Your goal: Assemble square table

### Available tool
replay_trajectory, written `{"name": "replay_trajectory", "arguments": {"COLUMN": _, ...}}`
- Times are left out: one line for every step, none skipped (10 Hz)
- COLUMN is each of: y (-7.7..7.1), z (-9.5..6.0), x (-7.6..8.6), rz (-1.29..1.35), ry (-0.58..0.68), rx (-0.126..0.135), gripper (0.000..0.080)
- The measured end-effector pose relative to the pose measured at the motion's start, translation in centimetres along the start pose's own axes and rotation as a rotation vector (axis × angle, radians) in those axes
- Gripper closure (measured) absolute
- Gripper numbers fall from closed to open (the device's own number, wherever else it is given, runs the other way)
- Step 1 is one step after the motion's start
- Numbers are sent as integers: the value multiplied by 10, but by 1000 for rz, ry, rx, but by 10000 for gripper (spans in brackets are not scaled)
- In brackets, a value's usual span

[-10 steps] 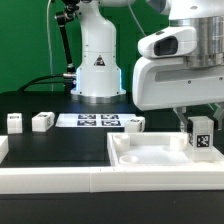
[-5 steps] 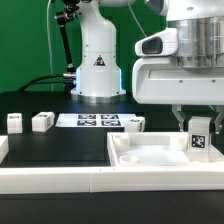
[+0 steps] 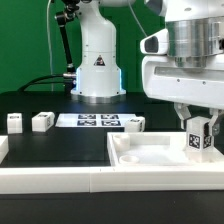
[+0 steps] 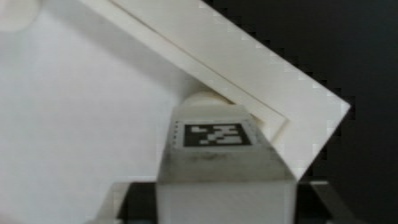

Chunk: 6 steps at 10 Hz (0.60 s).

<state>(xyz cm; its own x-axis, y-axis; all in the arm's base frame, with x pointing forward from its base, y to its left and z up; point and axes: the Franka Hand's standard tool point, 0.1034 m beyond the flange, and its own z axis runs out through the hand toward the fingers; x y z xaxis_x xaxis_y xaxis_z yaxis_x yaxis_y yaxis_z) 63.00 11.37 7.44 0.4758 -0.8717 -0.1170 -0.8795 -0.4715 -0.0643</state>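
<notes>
The white square slab [image 3: 165,155] with raised rims lies at the front on the exterior view's right. My gripper [image 3: 199,128] is shut on a white tagged block leg [image 3: 199,137] and holds it upright over the slab's near corner on that side. In the wrist view the leg [image 4: 222,150] fills the gap between the dark fingers, its tagged end pointing at the slab's corner rim [image 4: 267,80]. Three more tagged legs [image 3: 14,122] [image 3: 42,121] [image 3: 134,123] stand on the black surface at the back.
The marker board [image 3: 86,121] lies flat between the legs at the back. A long white rail [image 3: 60,176] edges the black surface at the front. The robot base [image 3: 97,60] stands behind.
My gripper has turned about its vertical axis with the leg in it; the leg's tag now faces more to the exterior view's left. The other parts have not moved.
</notes>
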Motion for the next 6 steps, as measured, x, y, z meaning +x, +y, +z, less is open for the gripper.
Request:
{"name": "replay_trajectory", "arguments": {"y": 0, "z": 0, "x": 0, "rz": 18, "ry": 0, "rx": 0, "gripper": 509}}
{"name": "replay_trajectory", "arguments": {"y": 0, "z": 0, "x": 0, "rz": 75, "ry": -1, "rx": -1, "gripper": 509}}
{"name": "replay_trajectory", "arguments": {"y": 0, "z": 0, "x": 0, "rz": 90, "ry": -2, "rx": -2, "gripper": 509}}
{"name": "replay_trajectory", "arguments": {"y": 0, "z": 0, "x": 0, "rz": 90, "ry": -1, "rx": -2, "gripper": 509}}
{"name": "replay_trajectory", "arguments": {"y": 0, "z": 0, "x": 0, "rz": 67, "ry": -1, "rx": -2, "gripper": 509}}
{"name": "replay_trajectory", "arguments": {"y": 0, "z": 0, "x": 0, "rz": 45, "ry": -1, "rx": -2, "gripper": 509}}
